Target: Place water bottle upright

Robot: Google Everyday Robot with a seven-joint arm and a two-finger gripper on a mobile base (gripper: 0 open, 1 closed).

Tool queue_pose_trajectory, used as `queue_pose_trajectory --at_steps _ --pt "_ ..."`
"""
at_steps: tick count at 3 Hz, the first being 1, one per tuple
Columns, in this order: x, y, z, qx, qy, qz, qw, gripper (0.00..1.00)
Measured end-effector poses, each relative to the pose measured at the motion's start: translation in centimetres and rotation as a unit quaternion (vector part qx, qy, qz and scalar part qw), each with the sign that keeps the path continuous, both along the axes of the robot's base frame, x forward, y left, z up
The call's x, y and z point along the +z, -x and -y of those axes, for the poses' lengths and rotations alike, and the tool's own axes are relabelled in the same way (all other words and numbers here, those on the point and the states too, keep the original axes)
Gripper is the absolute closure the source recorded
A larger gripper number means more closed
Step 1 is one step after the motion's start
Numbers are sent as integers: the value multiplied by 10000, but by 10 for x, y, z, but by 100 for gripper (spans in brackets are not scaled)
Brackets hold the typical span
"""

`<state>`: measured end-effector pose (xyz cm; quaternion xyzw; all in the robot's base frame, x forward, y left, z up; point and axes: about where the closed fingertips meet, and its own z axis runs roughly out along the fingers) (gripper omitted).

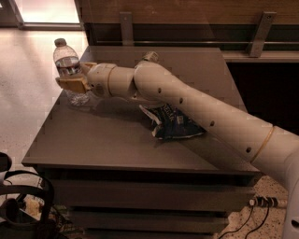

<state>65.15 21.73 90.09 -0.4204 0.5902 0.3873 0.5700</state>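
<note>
- nearest to us, at the bottom left, we see black curved straps or cables (21, 200) beside the table; we cannot tell what they are.
- the dark grey-brown flat table (107, 144) has drawer fronts under its front edge.
- near the middle of the table lies a crumpled dark blue snack bag (175, 125), partly under the arm.
- the cream-coloured jointed robot arm (205, 121) comes in from the bottom right and reaches over the table toward its far left part.
- the gripper (71, 84), with tan fingers, is at the left edge of the table, opening around a small clear ribbed plastic water bottle (67, 59) with a white cap.
- the water bottle stands upright between the fingers, its bottom down at the table surface near the left edge; we cannot tell if it touches.
- behind the arm, a short silver metal can (149, 57) shows only its top.
- farthest is a brown wooden wall (187, 11) with two grey metal brackets (125, 28).
</note>
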Motion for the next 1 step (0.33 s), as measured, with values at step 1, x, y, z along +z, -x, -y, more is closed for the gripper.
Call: queue_pose_trajectory --at_steps 1 --pt "0 1 -2 18 -1 1 10000 0"
